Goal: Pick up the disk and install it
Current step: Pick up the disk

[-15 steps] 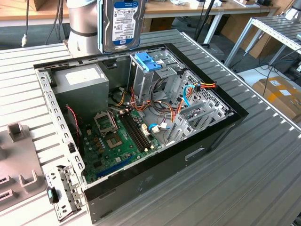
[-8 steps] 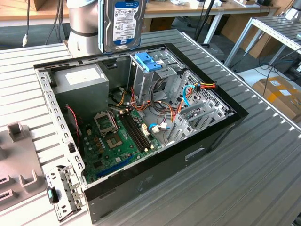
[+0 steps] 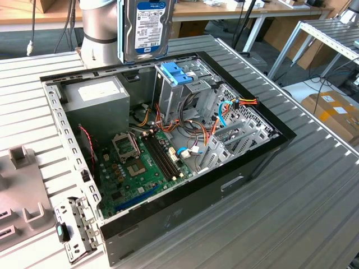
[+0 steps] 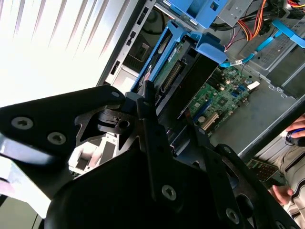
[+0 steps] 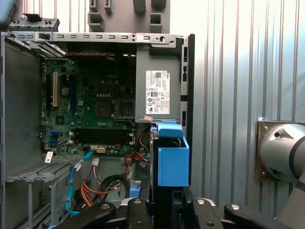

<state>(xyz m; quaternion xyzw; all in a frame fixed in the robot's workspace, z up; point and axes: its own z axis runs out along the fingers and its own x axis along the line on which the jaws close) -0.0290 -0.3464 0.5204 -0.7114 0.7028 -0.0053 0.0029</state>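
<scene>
The disk [image 3: 147,27] hangs upright above the back of the open computer case [image 3: 168,218], its white label with a blue band facing the camera. It is a little above the drive cage with its blue bracket [image 3: 176,73]. In both wrist views my gripper [image 4: 171,114] [image 5: 167,206] is shut on the disk, with black fingers [image 4: 148,102] on either side. The second wrist view shows the disk's green circuit-board face [image 4: 174,67] framed by blue side rails. In the first wrist view the disk is edge-on, its blue rail [image 5: 172,161] over the case's edge.
Inside the case lie the green motherboard [image 3: 140,162], the grey power-supply box [image 3: 95,96] and orange and blue cables [image 3: 224,112]. The arm's base [image 3: 101,22] stands behind the case on the ribbed metal table [image 3: 303,196]. Grey fixtures [image 3: 22,202] lie at the exterior view's left. A person's hand [image 4: 282,192] is nearby.
</scene>
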